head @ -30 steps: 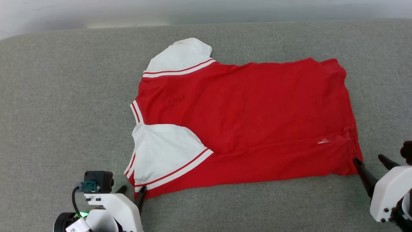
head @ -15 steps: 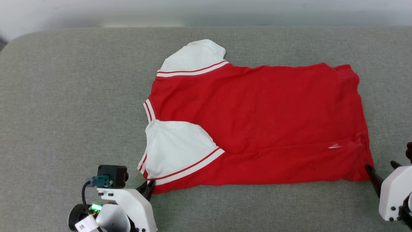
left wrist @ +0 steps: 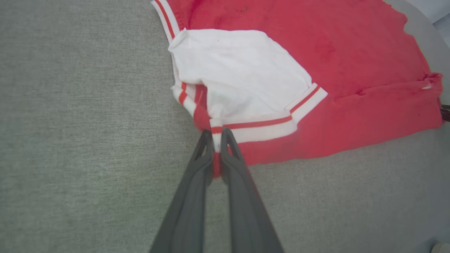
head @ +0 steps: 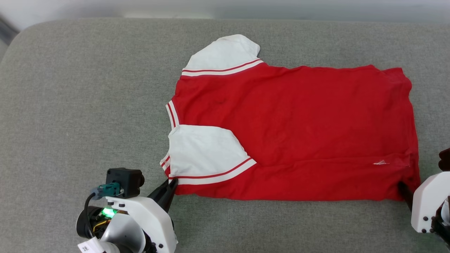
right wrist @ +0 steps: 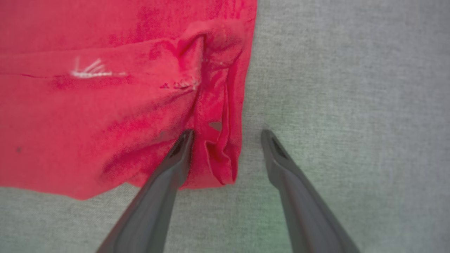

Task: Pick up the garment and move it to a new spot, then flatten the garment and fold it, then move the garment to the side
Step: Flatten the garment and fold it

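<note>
Garment (head: 299, 130) lies spread across the grey bench (head: 70, 105), collar toward the robot's left, with the near white sleeve folded over the red body. Left hand (left wrist: 217, 133) is clamped on the striped trim at that sleeve's near corner. Right hand (right wrist: 227, 133) gapes wide, one finger against the rumpled near hem corner, the other over bare bench.

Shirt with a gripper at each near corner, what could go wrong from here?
The left gripper pinches only a sliver of sleeve trim, so it may slip out. The right gripper is open around the bunched hem corner of the shirt; closing might catch just one fold, and a left-only pull would skew it.
</note>
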`<state>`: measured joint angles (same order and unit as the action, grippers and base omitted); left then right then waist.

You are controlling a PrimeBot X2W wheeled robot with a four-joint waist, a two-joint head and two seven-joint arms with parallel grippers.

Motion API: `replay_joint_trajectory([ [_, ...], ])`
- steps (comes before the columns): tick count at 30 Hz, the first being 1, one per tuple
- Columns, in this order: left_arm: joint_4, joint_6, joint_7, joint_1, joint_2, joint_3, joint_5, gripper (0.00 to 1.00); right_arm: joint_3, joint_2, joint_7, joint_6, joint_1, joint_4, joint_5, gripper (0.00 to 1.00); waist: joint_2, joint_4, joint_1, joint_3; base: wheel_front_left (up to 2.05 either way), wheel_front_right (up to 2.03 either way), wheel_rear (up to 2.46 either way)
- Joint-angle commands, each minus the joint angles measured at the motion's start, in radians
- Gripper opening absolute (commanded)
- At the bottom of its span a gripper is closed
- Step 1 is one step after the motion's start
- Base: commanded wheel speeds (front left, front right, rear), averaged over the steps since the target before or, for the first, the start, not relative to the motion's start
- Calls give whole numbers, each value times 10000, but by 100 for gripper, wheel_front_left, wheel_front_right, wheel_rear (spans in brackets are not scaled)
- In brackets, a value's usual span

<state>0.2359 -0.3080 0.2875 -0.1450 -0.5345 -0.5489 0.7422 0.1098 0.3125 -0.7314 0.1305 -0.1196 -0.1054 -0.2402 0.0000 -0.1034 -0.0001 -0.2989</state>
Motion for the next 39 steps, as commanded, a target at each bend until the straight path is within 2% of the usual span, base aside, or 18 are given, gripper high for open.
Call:
replay_joint_trajectory([
  [1, 13, -4, -22, -38, -37, 5, -30, 0, -249, -183, -171, 3, 161, -416, -69, 100, 0, -24, 1, -34, 0, 0, 0],
  [3, -42, 26, 12, 18, -65, -18, 11, 0, -376, -304, -285, 17, 235, -662, -234, 100, 0, -41, 1, -70, 0, 0, 0],
  [4, -66, 43, 31, 33, -82, -33, 20, 0, -420, -366, -338, 17, 261, -774, -330, 44, 0, -46, 1, -78, 0, 0, 0],
  [5, -86, 55, 45, 49, -81, -40, 43, 0, -455, -394, -354, 20, 270, -870, -414, 3, 0, -46, 1, -80, 0, 0, 0],
  [6, -157, 72, 29, 102, -114, -32, 72, 0, -482, -340, -286, 20, 291, -981, -486, 0, 0, -27, 1, -48, 0, 0, 0],
  [11, -355, 64, 106, 308, -325, 48, 179, 0, -101, -55, 61, -3, 274, -924, -416, 0, 0, 80, 1, 229, 0, 0, 0],
  [15, -374, -7, 176, 575, -519, 112, 274, 0, 194, 91, 183, -6, 381, -401, -480, 0, 0, 178, 1, 539, 0, 0, 0],
  [28, -95, -190, 528, 2072, -1164, 66, 769, 0, 1087, -306, -707, -6, 2174, 1799, -482, 0, 0, 442, 1, 1421, 0, 0, 0],
  [33, -330, -124, 762, 2517, -1368, -116, 905, 0, 1429, -377, -939, -6, 2773, 1896, -330, 0, 0, 476, 1, 1500, 0, 0, 0],
  [39, -865, 169, 586, 2494, -1037, -343, 1004, 0, 1404, -528, -843, -6, 3007, 1530, -312, 0, 0, 514, 1, 1539, 0, 0, 0],
])
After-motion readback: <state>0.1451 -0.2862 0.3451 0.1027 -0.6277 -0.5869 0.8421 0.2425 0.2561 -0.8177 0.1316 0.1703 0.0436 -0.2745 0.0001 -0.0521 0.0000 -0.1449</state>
